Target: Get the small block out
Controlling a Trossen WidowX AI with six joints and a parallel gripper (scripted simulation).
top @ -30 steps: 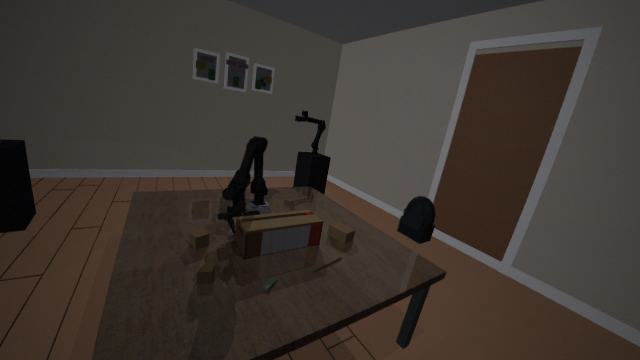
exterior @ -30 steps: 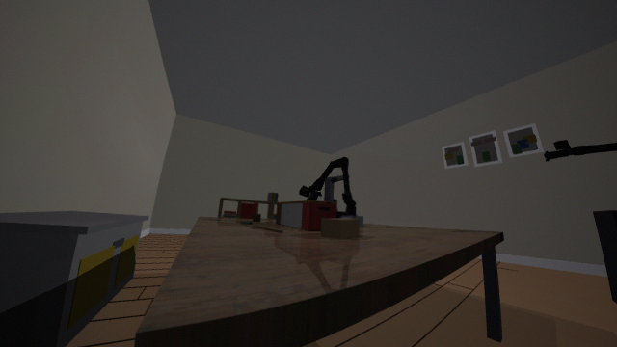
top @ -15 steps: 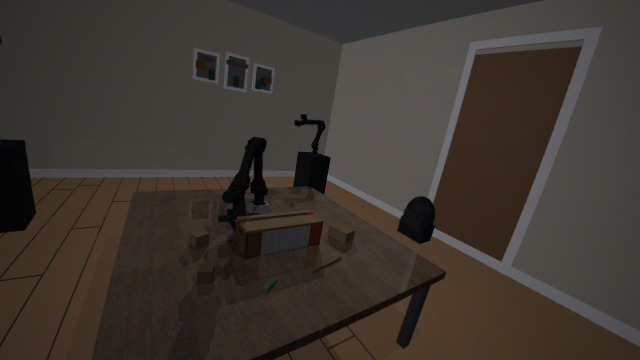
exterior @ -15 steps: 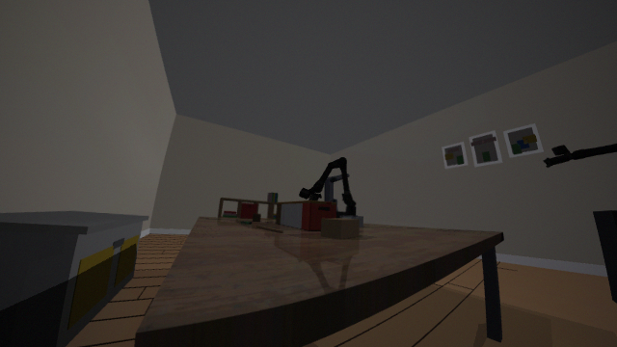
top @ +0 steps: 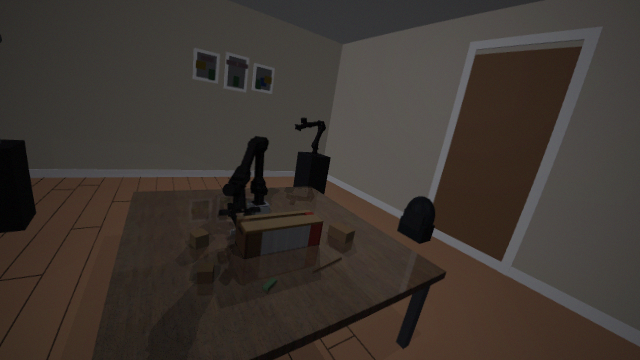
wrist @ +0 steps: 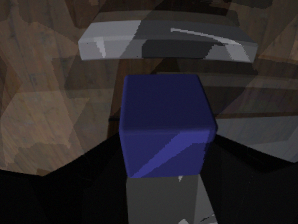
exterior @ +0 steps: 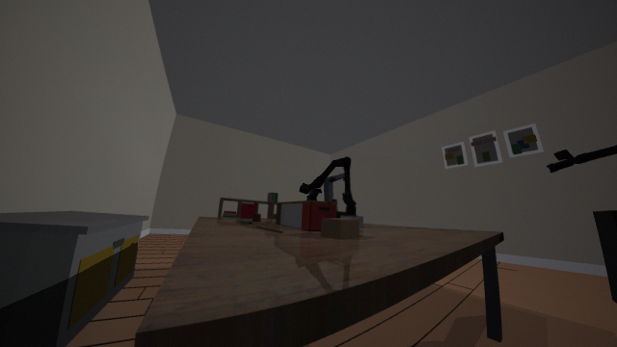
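The small blue block (wrist: 167, 105) fills the middle of the wrist view. My gripper (wrist: 161, 137) (top: 239, 214) is shut on it, with a dark finger on each side. A grey strip runs below the block in the wrist view, and a pale grey bar (wrist: 112, 47) lies just beyond it. The clear-fronted box (top: 285, 240) (exterior: 318, 215) stands upright on the table, with a red end at its right in the top view. My gripper is low at the box's left end, on its far side. The block cannot be made out in either the top or the exterior view.
Tan blocks stand left of the box (top: 199, 239), nearer the camera (top: 205, 273) and right of the box (top: 341, 233) (exterior: 340, 227). A thin stick (top: 327, 265) and a small green piece (top: 270, 285) lie in front of it.
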